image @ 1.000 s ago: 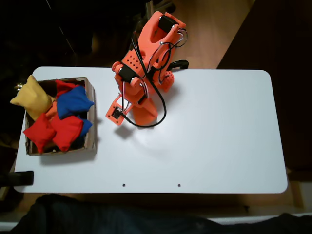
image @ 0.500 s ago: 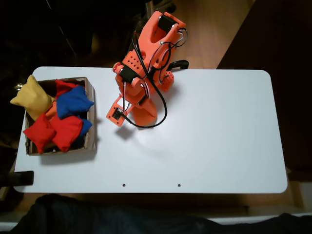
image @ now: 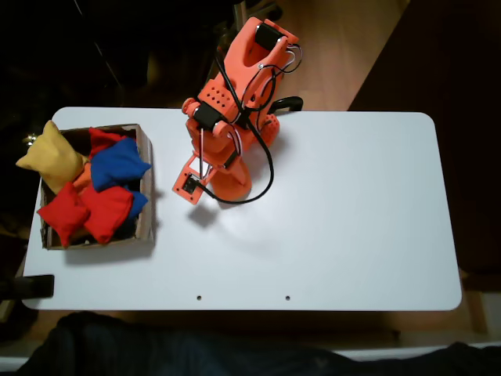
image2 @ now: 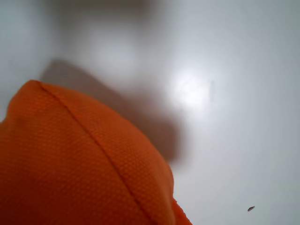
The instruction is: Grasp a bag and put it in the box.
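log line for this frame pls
phase: grasping | held: nothing yet, orange bag close under wrist camera, on table | box: left in fixed view, already crowded with beanbags | fingers: unseen

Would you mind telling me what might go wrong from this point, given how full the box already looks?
1. The box is already heaped with beanbags, and the yellow beanbag hangs over its left wall in the fixed view, so another may roll off or push one out.
2. The orange bag sits very close to the wrist camera with the table below; the grip cannot be judged yet, so it may slip on the way.
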